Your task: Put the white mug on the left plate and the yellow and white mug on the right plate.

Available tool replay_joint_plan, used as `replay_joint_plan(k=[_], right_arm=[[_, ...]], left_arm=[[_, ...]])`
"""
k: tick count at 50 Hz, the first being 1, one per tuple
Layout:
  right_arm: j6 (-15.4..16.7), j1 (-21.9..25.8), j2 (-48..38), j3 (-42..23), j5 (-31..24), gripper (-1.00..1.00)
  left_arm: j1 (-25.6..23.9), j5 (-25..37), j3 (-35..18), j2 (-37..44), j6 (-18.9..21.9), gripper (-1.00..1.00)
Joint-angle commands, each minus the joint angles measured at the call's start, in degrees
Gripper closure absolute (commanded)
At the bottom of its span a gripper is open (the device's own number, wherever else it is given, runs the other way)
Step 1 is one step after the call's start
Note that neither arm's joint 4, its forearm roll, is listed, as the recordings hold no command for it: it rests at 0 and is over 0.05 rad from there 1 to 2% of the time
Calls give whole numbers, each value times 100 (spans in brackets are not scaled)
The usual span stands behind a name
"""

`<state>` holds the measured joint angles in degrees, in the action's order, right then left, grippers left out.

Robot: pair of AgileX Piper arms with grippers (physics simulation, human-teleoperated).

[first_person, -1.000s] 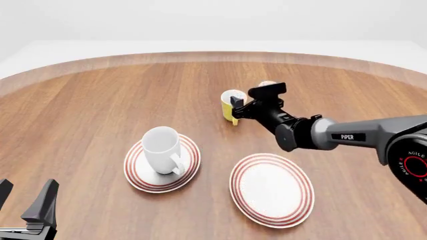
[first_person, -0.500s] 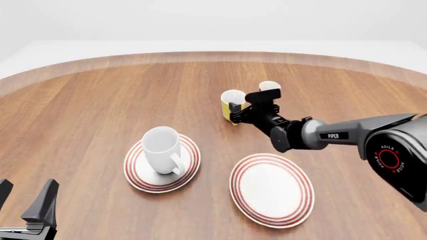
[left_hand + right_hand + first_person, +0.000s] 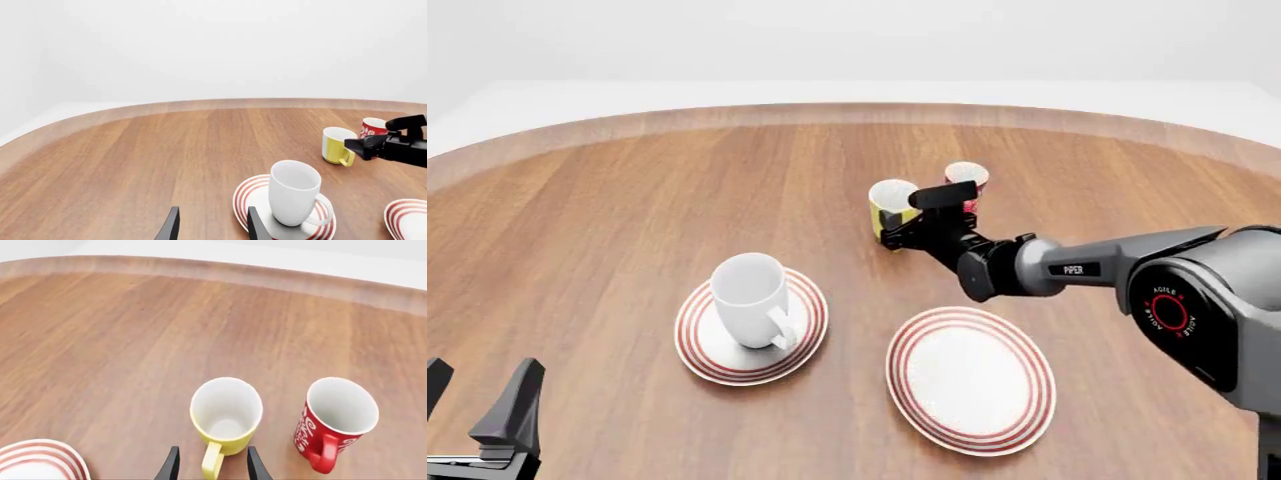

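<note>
Table (image 3: 627, 200): round wood-grain top with a paler rim band, plain white surround.

White mug (image 3: 753, 298): big, glossy, all white, loop handle; upright on the left plate (image 3: 701, 345), lower centre-left of the front view, handle toward the lower right. Nothing in it as far as the opening shows. Left wrist view has the same pair, mug (image 3: 294, 192) on plate (image 3: 248, 197). Plate is flat, round and white with red concentric rings at the rim.

Right plate (image 3: 970, 379): same pattern, lower centre-right of the front view, nothing on it. An edge of it shows in the left wrist view (image 3: 405, 218), and a ringed plate edge (image 3: 40, 460) shows in the right wrist view.

Yellow mug (image 3: 890, 205): small, yellow outside and on the handle, white inside, upright on the bare table at upper centre of the front view, well apart from both plates. Empty per the right wrist view (image 3: 225, 415).

Red mug (image 3: 966, 182): slim, red with white swirl marks, white inside, upright just beside the yellow one, not touching. Also empty (image 3: 337, 421).

Right gripper (image 3: 914, 228): dark, reaching in from the right edge of the front view. In its wrist view (image 3: 208, 466) the two fingers sit either side of the yellow handle with gaps on both sides, so parted and not yet clamped, no contact visible.

Left gripper (image 3: 481, 412): bottom left corner of the front view, fingers spread, holding nothing, well apart from everything; same in its wrist view (image 3: 211, 225).
</note>
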<state>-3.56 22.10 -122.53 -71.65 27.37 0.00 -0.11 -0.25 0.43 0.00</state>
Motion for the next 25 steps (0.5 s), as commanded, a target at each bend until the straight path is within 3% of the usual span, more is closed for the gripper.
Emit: replay_joint_plan(k=[1,25], right_arm=[[-5,0,-160,-135,-102,-100],[-85,68,-576,-367,-210,-100]], left_arm=[[0,0,0,0,0,-100],[0,0,0,0,0,-100]])
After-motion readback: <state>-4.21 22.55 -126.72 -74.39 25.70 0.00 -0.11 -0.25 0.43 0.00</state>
